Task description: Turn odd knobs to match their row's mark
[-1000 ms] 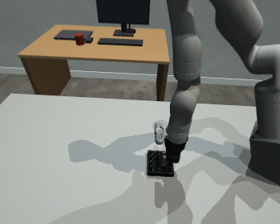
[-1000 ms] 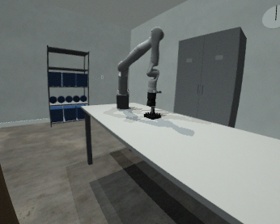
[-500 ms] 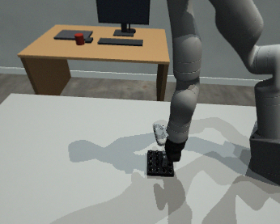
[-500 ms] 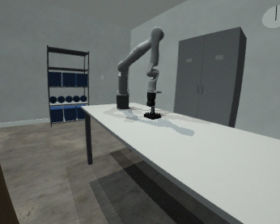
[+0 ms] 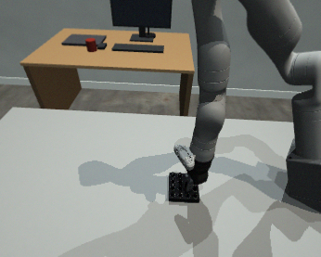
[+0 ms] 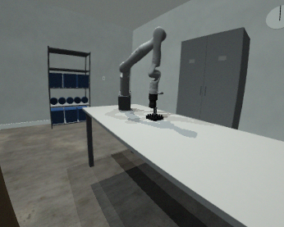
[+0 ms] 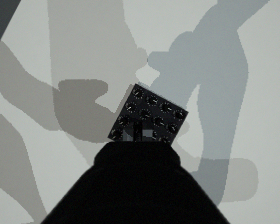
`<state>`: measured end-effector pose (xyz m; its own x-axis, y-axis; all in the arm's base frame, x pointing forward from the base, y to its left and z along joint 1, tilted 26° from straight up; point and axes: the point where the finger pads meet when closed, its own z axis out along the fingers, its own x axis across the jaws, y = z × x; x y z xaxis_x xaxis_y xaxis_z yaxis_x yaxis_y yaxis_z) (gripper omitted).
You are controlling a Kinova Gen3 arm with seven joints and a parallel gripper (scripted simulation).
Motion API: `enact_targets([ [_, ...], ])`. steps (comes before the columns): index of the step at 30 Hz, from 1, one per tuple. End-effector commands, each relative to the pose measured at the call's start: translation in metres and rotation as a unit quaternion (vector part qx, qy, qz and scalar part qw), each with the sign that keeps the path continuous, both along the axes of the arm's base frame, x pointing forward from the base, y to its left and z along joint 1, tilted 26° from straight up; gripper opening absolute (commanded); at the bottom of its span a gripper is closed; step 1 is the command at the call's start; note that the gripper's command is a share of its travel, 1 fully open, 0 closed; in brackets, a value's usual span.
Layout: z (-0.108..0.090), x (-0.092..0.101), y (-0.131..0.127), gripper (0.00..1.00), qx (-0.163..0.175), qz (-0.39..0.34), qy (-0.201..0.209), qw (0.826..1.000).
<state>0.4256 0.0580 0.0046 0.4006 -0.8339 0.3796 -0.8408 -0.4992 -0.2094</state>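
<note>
The claw (image 5: 189,186) (image 6: 155,111) (image 7: 137,128), a black two-finger gripper, points downward at the end of a pale grey, jointed arm (image 5: 212,66) (image 6: 138,57). Its fingers stand a little apart; whether a knob is grasped between them cannot be told. Directly beneath the claw lies the knob box (image 5: 175,194) (image 6: 154,119) (image 7: 145,101), a low, black, square-topped case bearing small round black knobs with pale marks. In the wrist view the box is set obliquely to the claw: the fingertips overlap its lower part, and most visible knobs lie above them in the picture. Printed names and individual pointer settings are too small to read. The box rests on a broad white table (image 5: 31,186) (image 6: 224,161) (image 7: 267,95), which extends around and below the claw and carries its shadows. The dark, block-shaped arm base (image 5: 309,182) (image 6: 124,103) stands well apart from the claw, to its right in the top view and to its left in the exterior view. Beyond the claw, at upper left in the top view, is a light-brown wooden desk (image 5: 114,63) with a black flat monitor (image 5: 141,7) and a red cylindrical mug (image 5: 91,44). In the exterior view a tall grey two-door cabinet (image 6: 220,80) stands behind and right of the claw.
</note>
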Motion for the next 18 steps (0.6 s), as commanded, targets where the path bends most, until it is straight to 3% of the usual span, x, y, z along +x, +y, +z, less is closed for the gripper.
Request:
enact_targets([
  [1,0.0004,0.0002,0.0004,0.30,-0.005,0.013,0.003,1.000],
  [18,0.0004,0.0002,0.0004,0.30,-0.076,0.190,0.049,0.978],
])
